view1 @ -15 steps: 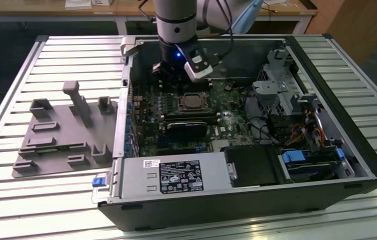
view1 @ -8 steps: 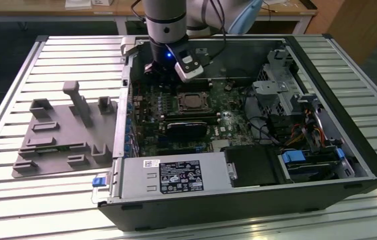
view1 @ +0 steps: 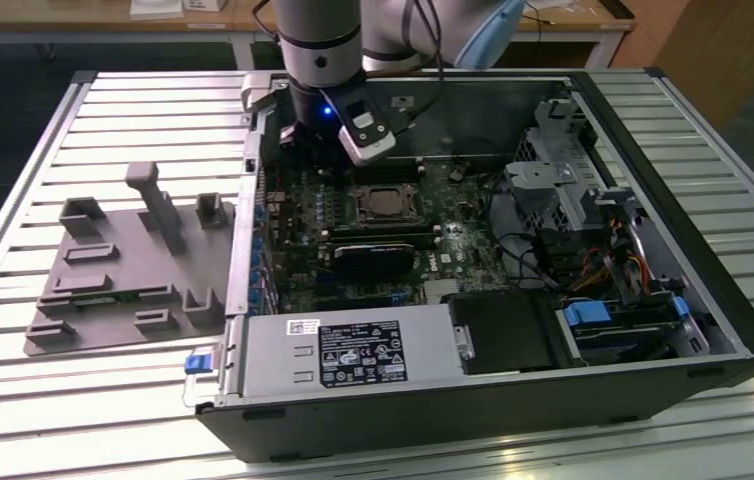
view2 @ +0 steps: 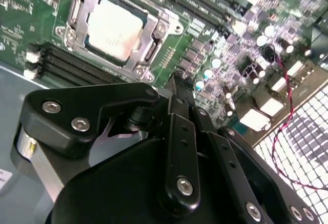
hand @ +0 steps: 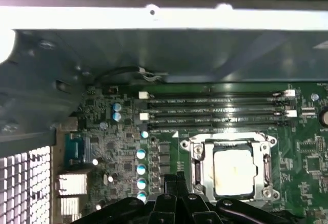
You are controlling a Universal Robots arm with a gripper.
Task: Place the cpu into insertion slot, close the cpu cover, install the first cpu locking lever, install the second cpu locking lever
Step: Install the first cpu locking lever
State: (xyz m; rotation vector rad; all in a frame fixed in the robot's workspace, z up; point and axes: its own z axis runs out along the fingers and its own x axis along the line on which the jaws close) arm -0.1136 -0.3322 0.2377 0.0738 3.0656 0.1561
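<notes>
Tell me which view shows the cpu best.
Second wrist view: the cpu is largest there, its pale top plain inside the cpu cover. The first wrist view shows the cpu smaller; the exterior view, a tiny square on the motherboard.

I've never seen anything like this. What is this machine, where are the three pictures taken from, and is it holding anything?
It is a robot arm reaching into an open computer case on a slatted table. The exterior view stands off the arm. Both wrist views ride on it, looking past its gripper, which is shut and holds nothing. Close by, the cpu sits on the green board, with the cpu cover framing it. A grey parts holder lies beside the case.
</notes>
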